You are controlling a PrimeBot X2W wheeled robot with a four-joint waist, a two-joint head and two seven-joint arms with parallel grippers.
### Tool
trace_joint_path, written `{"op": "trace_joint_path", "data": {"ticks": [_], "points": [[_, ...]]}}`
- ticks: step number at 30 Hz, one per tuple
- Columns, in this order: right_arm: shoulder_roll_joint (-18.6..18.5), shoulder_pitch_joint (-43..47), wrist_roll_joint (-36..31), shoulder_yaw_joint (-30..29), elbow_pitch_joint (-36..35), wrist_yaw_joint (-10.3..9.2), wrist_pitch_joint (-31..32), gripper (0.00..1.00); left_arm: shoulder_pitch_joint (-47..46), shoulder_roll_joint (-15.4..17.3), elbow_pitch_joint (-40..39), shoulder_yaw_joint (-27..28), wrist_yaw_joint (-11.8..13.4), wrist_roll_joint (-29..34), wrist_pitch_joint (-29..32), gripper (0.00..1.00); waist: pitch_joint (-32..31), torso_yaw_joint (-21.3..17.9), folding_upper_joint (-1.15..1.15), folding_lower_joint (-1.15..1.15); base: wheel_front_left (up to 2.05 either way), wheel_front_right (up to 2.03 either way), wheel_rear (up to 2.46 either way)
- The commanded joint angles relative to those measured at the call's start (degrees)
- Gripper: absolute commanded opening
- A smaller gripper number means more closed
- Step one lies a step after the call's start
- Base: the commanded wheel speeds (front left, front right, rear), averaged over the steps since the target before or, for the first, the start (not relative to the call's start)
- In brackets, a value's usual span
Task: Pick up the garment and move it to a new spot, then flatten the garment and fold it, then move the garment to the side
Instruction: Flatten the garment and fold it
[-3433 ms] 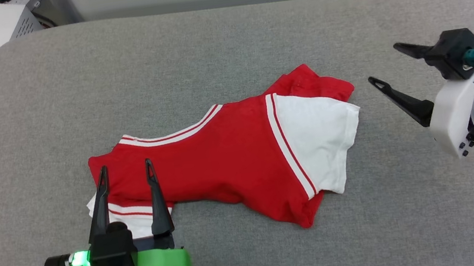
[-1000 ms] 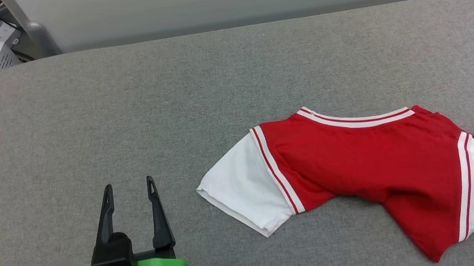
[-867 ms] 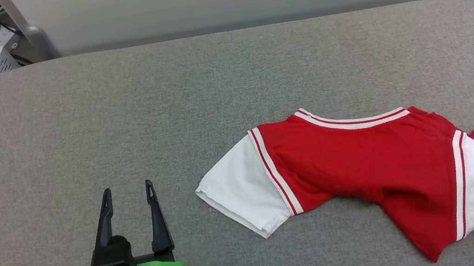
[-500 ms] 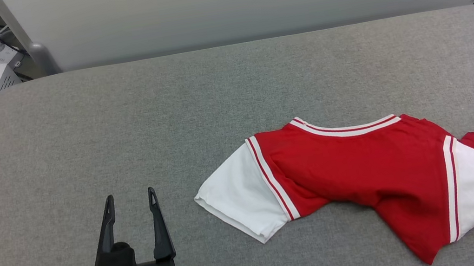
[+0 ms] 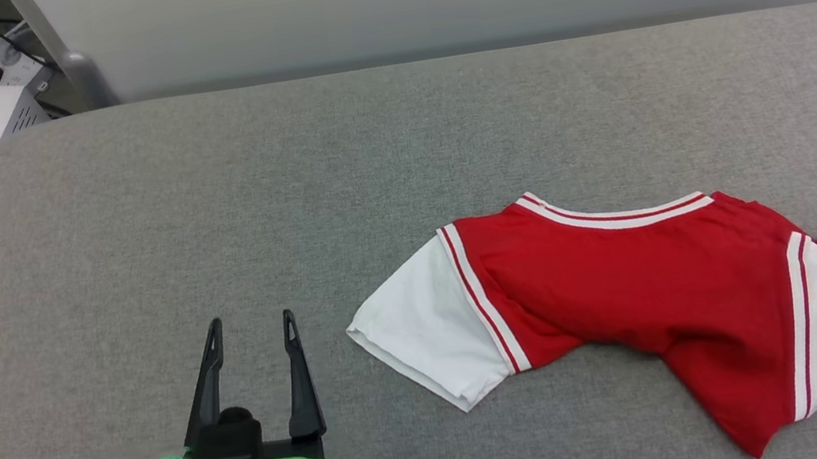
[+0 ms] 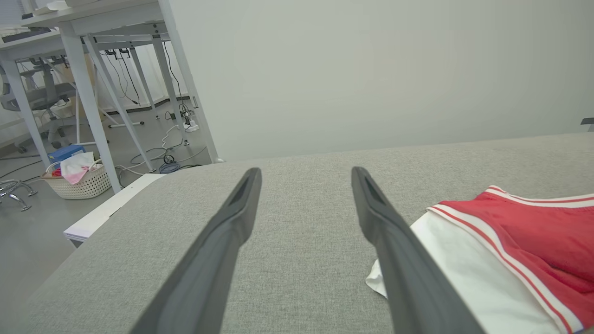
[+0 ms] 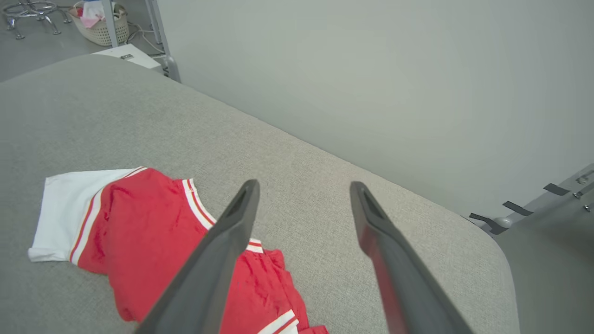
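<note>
At four o'clock on the grey padded table (image 5: 290,198), a soft, light red-and-white T-shirt (image 5: 630,302) lies rumpled, probably best pinched at its white sleeve ends, while the left gripper (image 5: 250,319) at seven o'clock and the right gripper (image 7: 304,185) at two o'clock wait, jaws spread and empty.

- grey fabric-covered surface (image 5: 209,194), rounded at its far left corner;
- red T-shirt (image 5: 627,286) with white sleeves lying crumpled on its right half; one sleeve spread toward the middle

Bright, even light, faint soft shadows, sharp focus, slight wide-angle bending at wrist-view edges
</note>
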Motion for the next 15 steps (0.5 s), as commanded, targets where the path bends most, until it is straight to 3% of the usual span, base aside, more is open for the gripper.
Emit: {"op": "trace_joint_path", "data": {"ticks": [1,8,15], "points": [[1.0,-1.4,-0.9,0.7,-1.3,-0.03,3.0,1.0,-1.4,0.5,-0.2,-0.5,-0.2,0.5,0.1,1.0,1.9,1.3,0.0,0.0,0.0,0.0,0.0],[3.5,-8.5,-2.7,8.5,-4.0,-0.03,22.7,1.0,-5.1,0.3,-0.3,-3.0,0.5,0.7,0.1,1.0,7.3,4.4,0.0,0.0,0.0,0.0,0.0],[4.8,-15.5,-6.0,16.6,0.6,-0.03,32.3,1.0,-8.4,-0.5,-0.3,-5.6,1.9,-0.1,0.1,1.0,13.1,7.6,0.0,0.0,0.0,0.0,0.0]]}}
